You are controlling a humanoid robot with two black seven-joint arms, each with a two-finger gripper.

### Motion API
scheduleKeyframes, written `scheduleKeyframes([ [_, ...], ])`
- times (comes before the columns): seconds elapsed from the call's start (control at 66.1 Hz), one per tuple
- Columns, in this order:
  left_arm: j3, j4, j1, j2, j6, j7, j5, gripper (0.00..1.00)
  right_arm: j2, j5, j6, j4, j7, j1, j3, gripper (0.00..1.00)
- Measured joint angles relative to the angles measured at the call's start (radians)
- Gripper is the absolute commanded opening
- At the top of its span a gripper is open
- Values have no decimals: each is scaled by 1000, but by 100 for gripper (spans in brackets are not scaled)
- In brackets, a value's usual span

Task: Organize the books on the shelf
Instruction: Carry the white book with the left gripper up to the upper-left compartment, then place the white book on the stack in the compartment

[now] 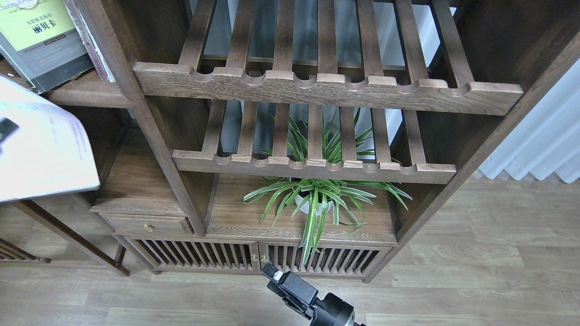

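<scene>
The thick grey-black book with a yellow-green panel (pixel 43 43) stands leaning on the flat dark-brown shelf (pixel 86 96) at the top left. Another book's pale edge (pixel 90 43) stands right of it; its cover is hidden, so I cannot tell if it is the red one. The thin pale book (pixel 45 149) hangs in the air at the left edge, below the shelf and close to the camera. Only a dark finger (pixel 7 129) of my left gripper shows, lying on its cover. My right gripper (pixel 272 273) is low at the bottom centre, dark and seen lengthwise from above.
Two slatted racks with notched front rails (pixel 326 88) fill the middle of the cabinet. A potted spider plant (pixel 315 199) stands on the board under them. A small drawer (pixel 147 225) and slatted doors (pixel 253 256) are below. A white curtain (pixel 543 140) hangs at the right.
</scene>
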Motion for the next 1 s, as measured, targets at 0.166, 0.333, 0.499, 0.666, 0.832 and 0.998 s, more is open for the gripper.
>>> scheduleKeyframes([
  [0.166, 0, 1, -64, 36, 0, 0, 0, 6, 0, 0, 0, 0, 0, 0, 1, 99],
  [0.333, 0, 1, -134, 67, 0, 0, 0, 6, 0, 0, 0, 0, 0, -2, 2, 99],
  [0.499, 11, 6, -210, 91, 0, 2, 5, 6, 0, 0, 0, 0, 0, -2, 2, 99],
  [0.666, 23, 26, -309, 95, 0, 7, 32, 6, 0, 2, 0, -4, 0, -2, 2, 99],
  [0.832, 38, 47, -367, 97, 0, 8, 61, 6, 0, 3, 0, -6, 0, -2, 4, 99],
  [0.998, 48, 117, -447, 98, 0, 10, 165, 7, 0, 3, 0, -6, 0, -2, 7, 99],
])
